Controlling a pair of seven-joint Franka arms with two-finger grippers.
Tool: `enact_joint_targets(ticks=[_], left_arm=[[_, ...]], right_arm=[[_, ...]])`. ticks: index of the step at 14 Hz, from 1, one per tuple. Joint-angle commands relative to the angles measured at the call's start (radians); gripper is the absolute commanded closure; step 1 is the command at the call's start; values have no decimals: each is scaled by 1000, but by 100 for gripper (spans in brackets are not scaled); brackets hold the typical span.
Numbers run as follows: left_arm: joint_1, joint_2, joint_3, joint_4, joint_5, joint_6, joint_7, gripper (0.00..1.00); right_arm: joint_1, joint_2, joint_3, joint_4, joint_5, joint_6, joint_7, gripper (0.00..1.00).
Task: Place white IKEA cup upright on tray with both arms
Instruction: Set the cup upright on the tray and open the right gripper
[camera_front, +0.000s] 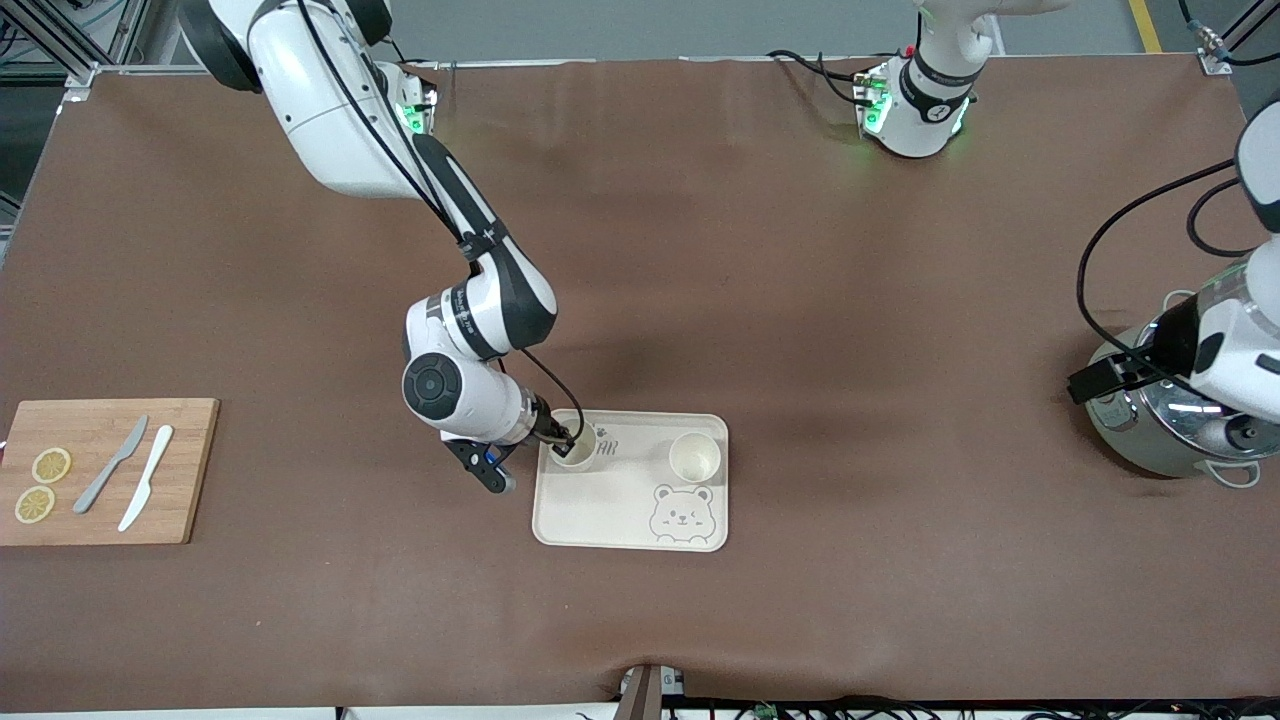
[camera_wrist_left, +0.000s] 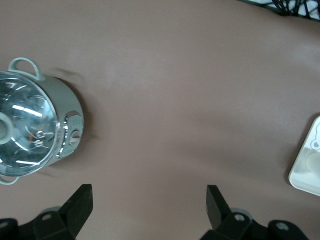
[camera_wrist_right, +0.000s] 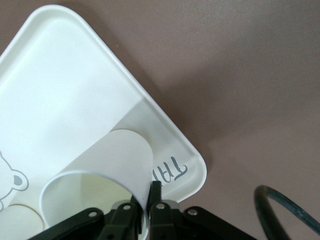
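Note:
The cream tray (camera_front: 610, 505) with a bear drawing lies near the middle of the table. My right gripper (camera_front: 563, 442) is shut on the rim of a white cup (camera_front: 577, 447) that stands upright on the tray's corner toward the right arm's base; one finger is inside the cup, one outside. In the right wrist view the cup (camera_wrist_right: 107, 170) sits on the tray (camera_wrist_right: 60, 100) with my fingers (camera_wrist_right: 155, 192) pinching its wall. A second white cup (camera_front: 694, 457) stands upright on the tray. My left gripper (camera_wrist_left: 149, 200) is open and empty, moving high over the table beside the pot.
A steel pot with a glass lid (camera_front: 1170, 420) stands at the left arm's end of the table, also in the left wrist view (camera_wrist_left: 35, 130). A wooden cutting board (camera_front: 100, 470) with two knives and lemon slices lies at the right arm's end.

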Motion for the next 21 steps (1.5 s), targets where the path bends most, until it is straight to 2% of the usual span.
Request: enact_joint_targets(ticks=[1, 6, 9, 10, 12, 15, 18, 21], left_arm=[[31, -39, -8, -35, 3, -23, 44, 0], [43, -67, -11, -30, -12, -47, 113, 0], [42, -106, -12, -34, -16, -143, 127, 0], [42, -126, -15, -38, -16, -165, 129, 0], [40, -171, -35, -74, -41, -162, 129, 0], [43, -218, -38, -139, -74, -145, 190, 0], [39, -281, -38, -217, -74, -121, 221, 0], [39, -314, -51, -246, -68, -121, 218, 0]], right_arm=[[6, 20, -11, 49, 6, -24, -9, 0], [-73, 2, -31, 294, 1, -438, -6, 0], [-119, -53, -32, 316, -7, -523, -6, 0], [-131, -108, -31, 307, -31, -525, -3, 0], [-174, -191, -31, 247, -74, -552, -15, 0], [-226, -332, -32, 105, -80, -571, -112, 0], [-290, -476, -34, -28, -106, -581, -297, 0], [-321, -604, -32, -148, -223, -580, -368, 0]])
